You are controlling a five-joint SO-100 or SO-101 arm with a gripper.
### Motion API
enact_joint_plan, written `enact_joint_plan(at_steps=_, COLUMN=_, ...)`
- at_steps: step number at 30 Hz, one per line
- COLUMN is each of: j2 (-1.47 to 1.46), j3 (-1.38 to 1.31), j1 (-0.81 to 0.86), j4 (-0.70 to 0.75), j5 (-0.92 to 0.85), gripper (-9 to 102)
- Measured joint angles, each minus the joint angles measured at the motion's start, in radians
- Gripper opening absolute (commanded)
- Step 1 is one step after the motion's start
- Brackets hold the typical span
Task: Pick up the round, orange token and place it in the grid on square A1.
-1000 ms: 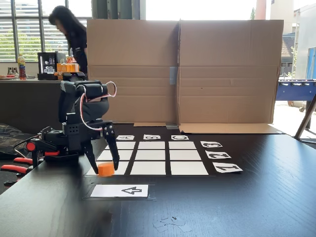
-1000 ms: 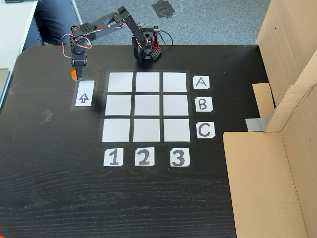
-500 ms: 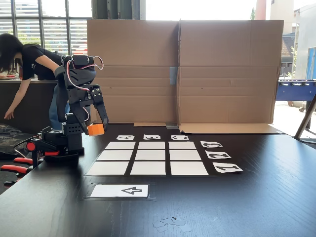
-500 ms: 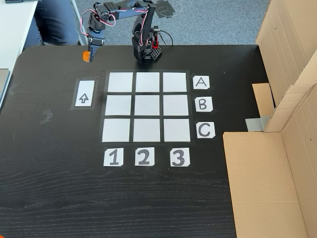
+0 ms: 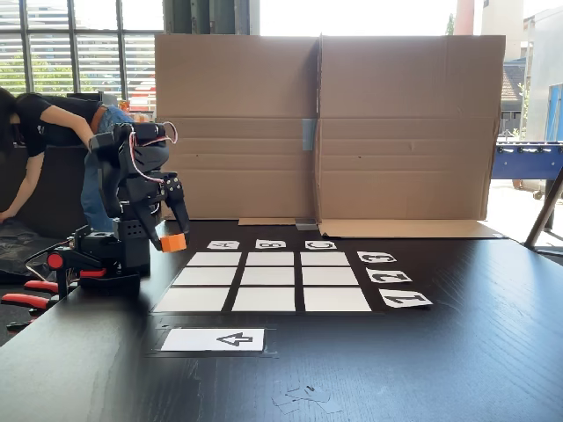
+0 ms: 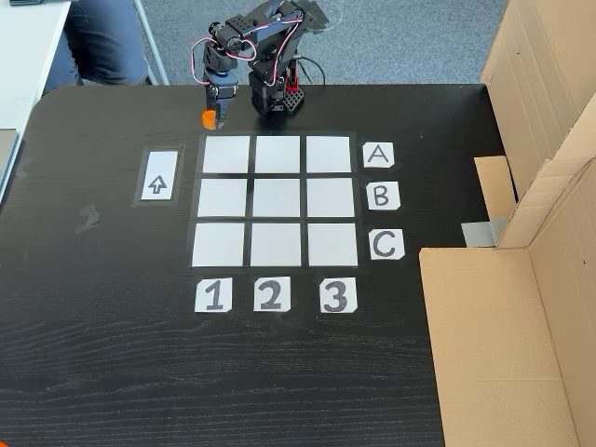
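1. Token (image 6: 208, 118) status: about two seconds ago it sat on the desk (image 6: 102, 354) just above the arrow card, between parted fingers. Half a second ago it was lifted clear at the far left. We now find it carried rightward and lower, hanging over bare desk just beyond the top-left corner of the grid (image 6: 276, 200) in the top-down fixed view.
2. Gripper (image 5: 172, 243) state: the fingers are closed on the token, which shows at their tips in the low fixed view, well above the desk surface.
3. Meaning for the task: we judge pickup complete and transport under way. Square A1 (image 6: 226, 155), by the labels, is the top-left cell, lying at roughly 5 o'clock from the token in the top-down view and close by. A short reach toward the grid and a descent remain.
4. Surroundings: the arrow card (image 6: 158, 177) lies at 7 o'clock from the token. Cardboard panels (image 5: 325, 127) stand well apart. A person (image 5: 53, 132) bends behind the arm.
5. Obstructions: nothing lies on the path to A1. We note the neighbouring cells are close, so release calls for centring.
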Motion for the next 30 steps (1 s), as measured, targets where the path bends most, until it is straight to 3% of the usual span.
enact_joint_plan(at_steps=21, j2=-0.308, j3=0.15, j1=-0.109, j4=-0.33, j5=0.0, gripper=11)
enact_joint_plan(at_steps=30, j2=-0.383, j3=0.153, j1=-0.133, j4=-0.368, j5=0.0, gripper=11)
